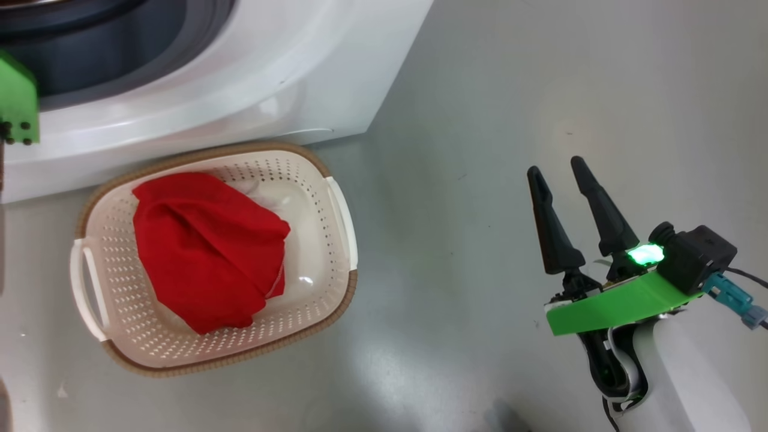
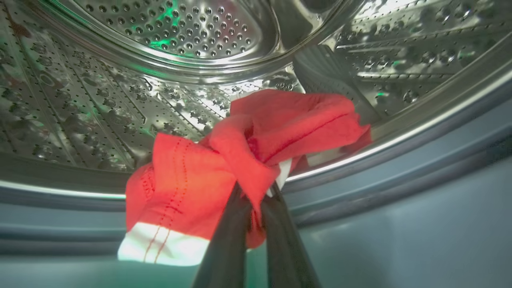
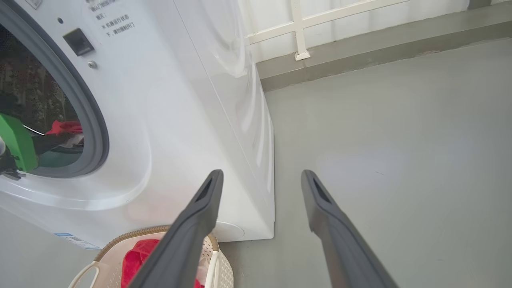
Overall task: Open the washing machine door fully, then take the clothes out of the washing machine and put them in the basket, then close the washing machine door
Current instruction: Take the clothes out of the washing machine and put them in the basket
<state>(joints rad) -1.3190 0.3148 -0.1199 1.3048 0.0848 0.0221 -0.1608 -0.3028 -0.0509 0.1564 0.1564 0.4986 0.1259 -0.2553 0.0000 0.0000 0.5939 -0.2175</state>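
The left gripper (image 2: 258,198) is squeezed shut on a fold of the red cloth (image 2: 248,152) inside the drum (image 2: 180,32). Its two dark fingers (image 2: 228,240) pinch a bunched bit close to the white trim (image 2: 160,248). This cloth lies at the front of the drum, and part of it hangs over the grey rubber ring (image 2: 400,188). It looks soft, light and floppy, so it should bend and droop when it is lifted, and it will not break. A thick bunched fold like this one seems the best place to hold it, because a thin edge could slip out. The loose end might catch on the ring on the way out, I think. The right gripper (image 1: 555,166) is wide open and holds nothing, and it hangs over the grey floor (image 1: 480,90) beside the washing machine (image 1: 270,78). A second red cloth (image 1: 204,240) lies in the basket (image 1: 114,282), which sits on the floor right in front of the machine. On the machine's white front there are some small dark words (image 3: 116,24) in Chinese signs and a small blue label (image 3: 72,239) low down, but both are too small to read, and no brand name can be made out
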